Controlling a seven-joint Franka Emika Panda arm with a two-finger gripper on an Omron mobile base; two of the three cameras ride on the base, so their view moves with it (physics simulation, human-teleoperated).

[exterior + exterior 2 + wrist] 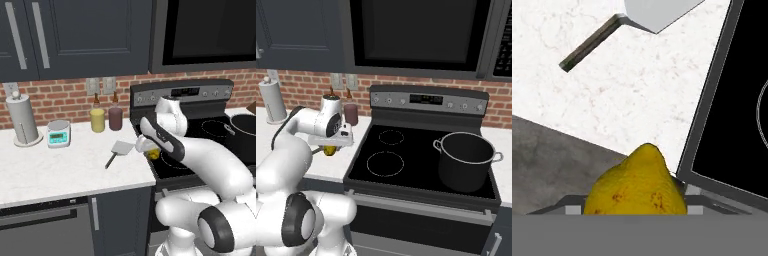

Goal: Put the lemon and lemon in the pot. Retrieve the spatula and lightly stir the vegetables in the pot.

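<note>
Gripper (153,153) closed on a lemon (637,182), raised off the counter (60,170) for carrying; our pot (465,160) waits at three o'clock.

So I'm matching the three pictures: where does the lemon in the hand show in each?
Left base view: lemon below the hand, at the counter's right edge.
Right base view: lemon under the hand, left of the stove.
Hand view: lemon bottom centre.
Shared landmark: the stove edge.
</note>
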